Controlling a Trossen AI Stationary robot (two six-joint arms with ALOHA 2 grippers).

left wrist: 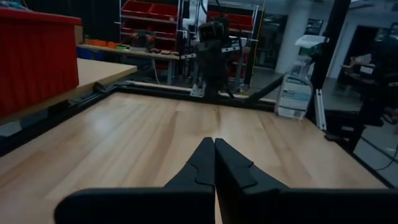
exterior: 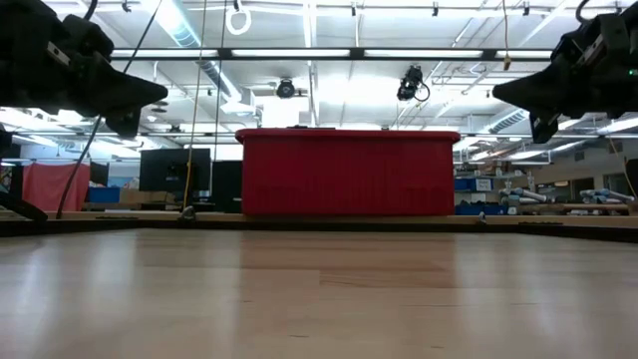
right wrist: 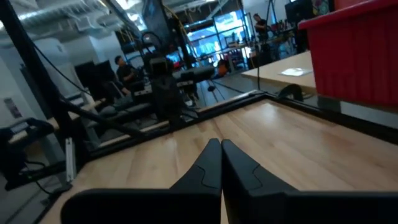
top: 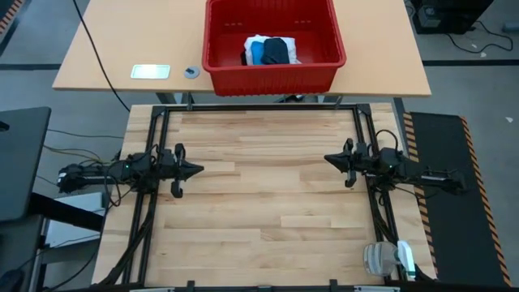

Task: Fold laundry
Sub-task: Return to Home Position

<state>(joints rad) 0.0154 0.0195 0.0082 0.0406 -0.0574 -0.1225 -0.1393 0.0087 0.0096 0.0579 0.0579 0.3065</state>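
Two arms hung apart over the wood table (top: 268,219), left arm (top: 134,170) by its left edge, right arm (top: 397,168) by the right, tips facing each other. The left jaws & right jaws were both pinched fully closed w/ nothing in them. The laundry (top: 272,50) (white, blue, black pieces) sat piled inside the red basket (top: 268,79) on the back table (top: 122,40).

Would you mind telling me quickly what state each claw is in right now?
Left claw: closed, holding nothing, above the left side of the wooden table.
Right claw: closed, holding nothing, above the table's right side.
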